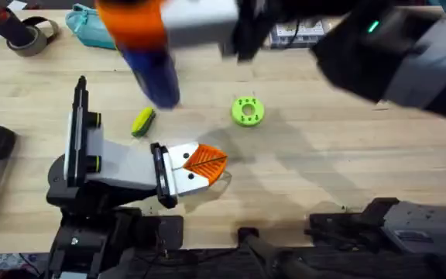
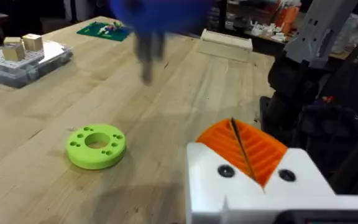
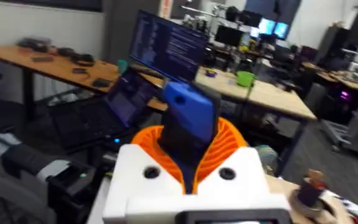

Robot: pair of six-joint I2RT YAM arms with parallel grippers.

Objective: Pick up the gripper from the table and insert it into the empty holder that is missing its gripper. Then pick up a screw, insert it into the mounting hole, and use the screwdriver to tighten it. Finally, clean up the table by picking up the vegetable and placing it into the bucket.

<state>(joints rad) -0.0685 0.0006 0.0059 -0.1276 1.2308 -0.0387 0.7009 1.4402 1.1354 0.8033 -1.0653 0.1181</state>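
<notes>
My right gripper (image 1: 134,23) is raised high over the table's far left, large and blurred, shut on the blue screwdriver (image 1: 155,77). Its orange pads (image 3: 229,146) clamp the blue screwdriver (image 3: 191,112) on both sides. The tool hangs tip-down, seen blurred as the screwdriver (image 2: 148,22). My left gripper (image 1: 207,161) rests low near the table's front middle, its orange pads pressed together and nothing between them; the same gripper (image 2: 238,140) shows a thin seam. The yellow-green vegetable (image 1: 142,122) lies on the table beyond it. The loose gripper, holder, screw and bucket are out of view.
A lime-green disc with holes (image 1: 247,111) lies mid-table, right of the vegetable; the disc (image 2: 96,145) is ahead of my left gripper. A teal pouch (image 1: 91,27) and a tape roll (image 1: 29,35) sit at the far left. A clear parts box (image 2: 23,59) stands farther off.
</notes>
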